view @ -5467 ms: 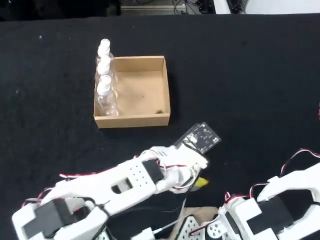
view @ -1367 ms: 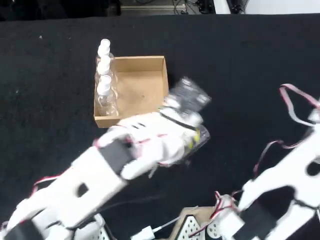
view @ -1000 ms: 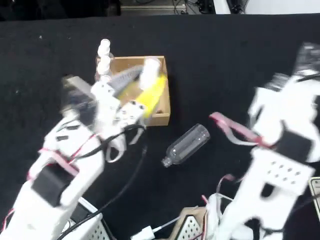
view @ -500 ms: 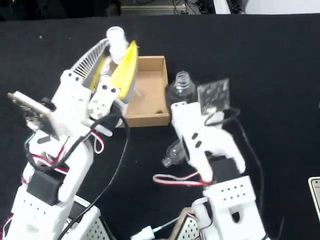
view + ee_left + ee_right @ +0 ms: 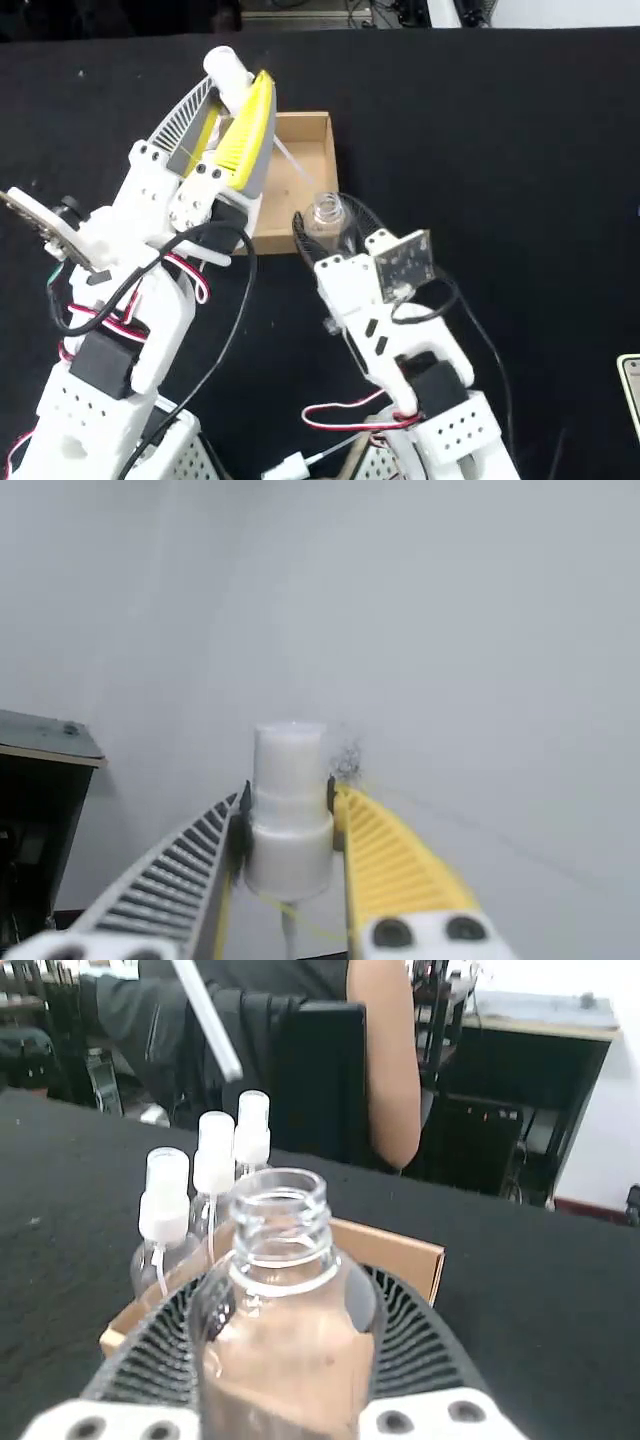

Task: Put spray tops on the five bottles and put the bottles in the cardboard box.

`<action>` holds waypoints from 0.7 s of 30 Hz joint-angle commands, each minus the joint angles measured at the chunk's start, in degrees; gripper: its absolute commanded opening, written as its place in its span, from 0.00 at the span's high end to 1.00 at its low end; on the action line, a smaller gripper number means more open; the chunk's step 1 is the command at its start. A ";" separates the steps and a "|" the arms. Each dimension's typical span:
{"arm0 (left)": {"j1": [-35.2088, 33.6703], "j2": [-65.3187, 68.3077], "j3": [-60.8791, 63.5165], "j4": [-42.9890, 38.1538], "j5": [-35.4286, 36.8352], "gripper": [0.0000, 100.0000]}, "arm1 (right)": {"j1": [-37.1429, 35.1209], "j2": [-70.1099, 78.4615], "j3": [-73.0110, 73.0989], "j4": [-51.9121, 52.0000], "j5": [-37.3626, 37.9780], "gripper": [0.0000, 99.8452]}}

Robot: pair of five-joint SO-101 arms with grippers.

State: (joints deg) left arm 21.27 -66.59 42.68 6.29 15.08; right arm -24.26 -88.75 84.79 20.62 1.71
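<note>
Over on the left, the left gripper (image 5: 237,78) is up high at about eleven o'clock from the cardboard box (image 5: 330,160), its grey and yellow fingers clamped tight on a white spray top (image 5: 290,810), dip tube (image 5: 290,160) trailing down over the box. Inside the box, three capped bottles (image 5: 215,1175) stand in a row against one wall. Moving right, the right gripper (image 5: 328,222) sits at the box's five o'clock corner, black ribbed fingers wrapped around an open bottle (image 5: 285,1300), held upright off the tabletop (image 5: 500,150), mouth bare and waiting.

So this looks like the lining-up step for bottle number four. The tube's tip seems off to one side of the mouth, though that is hard to call from here. The danger: the thin tube catches the rim and bends instead of dropping in. Push down off-centre and the smooth bottle could slip or tilt in those fingers. A low swing by the left arm could topple the finished bottles.
</note>
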 commanded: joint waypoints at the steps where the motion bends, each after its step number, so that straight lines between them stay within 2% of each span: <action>1: 1.71 0.18 -0.48 -0.62 -0.53 0.97 | -0.70 -2.95 -0.31 -1.76 0.18 0.99; 4: 1.98 0.18 -0.40 -0.09 -3.69 0.97 | -0.62 -2.95 -0.22 -1.76 0.18 0.99; 11: 6.29 0.26 0.84 -0.09 -4.57 0.97 | -0.62 -2.95 -0.22 -1.76 0.18 0.99; 14: 6.73 0.79 1.01 -0.09 -8.79 0.97 | -0.62 -2.95 -0.22 -1.76 0.18 0.99; 21: 8.92 9.14 0.40 -0.44 -11.43 0.97 | -0.53 -2.95 -0.22 -1.76 0.18 0.99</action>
State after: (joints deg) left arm 27.52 -61.41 44.62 6.37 4.88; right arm -24.26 -90.07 84.79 20.62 1.71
